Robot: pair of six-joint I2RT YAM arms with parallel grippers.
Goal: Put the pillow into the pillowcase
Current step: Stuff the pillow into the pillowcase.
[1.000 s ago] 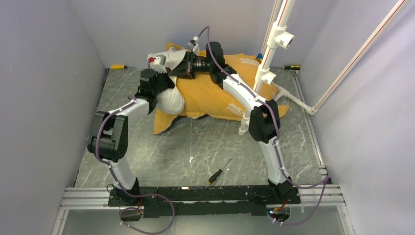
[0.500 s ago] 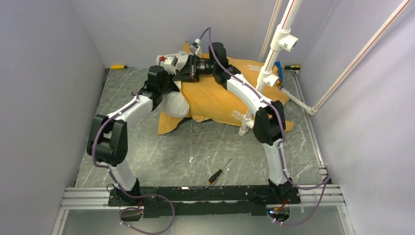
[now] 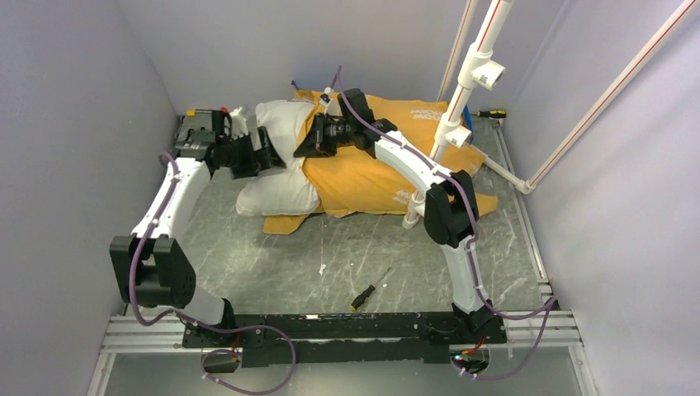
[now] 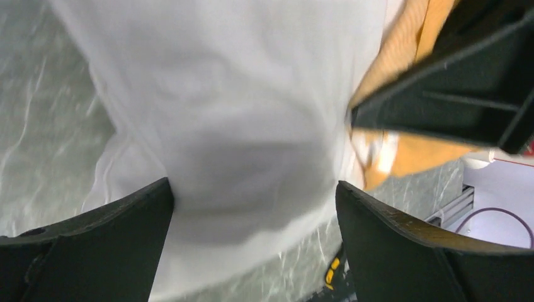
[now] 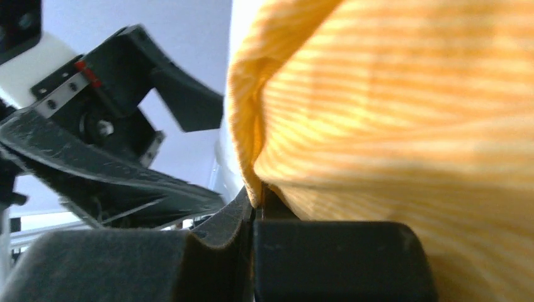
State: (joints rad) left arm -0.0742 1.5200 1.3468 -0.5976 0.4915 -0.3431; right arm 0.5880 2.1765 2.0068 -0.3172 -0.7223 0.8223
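The pillow [image 3: 276, 169] lies left of centre on the table [image 3: 330, 239], more of it outside the pillowcase [image 3: 371, 169] than a second ago. The left hand [image 4: 252, 189] has swung outward, fingers apart around the white end. The right hand [image 5: 255, 201] stays clamped on the orange hem, so insertion has probably lost ground.

The overhead view is evenly, softly lit and sharp, with only faint shadows under the arms and along the pillow [image 3: 281, 177] beside the left gripper [image 3: 264, 153]. On the left wrist the white cloth between the dark fingers [image 4: 94, 245] is smeared by blur. On the right wrist the pillowcase [image 5: 390, 107] just above the right gripper [image 5: 255, 204] glows bright orange, close and unfocused — the background beyond is pale and washed out.
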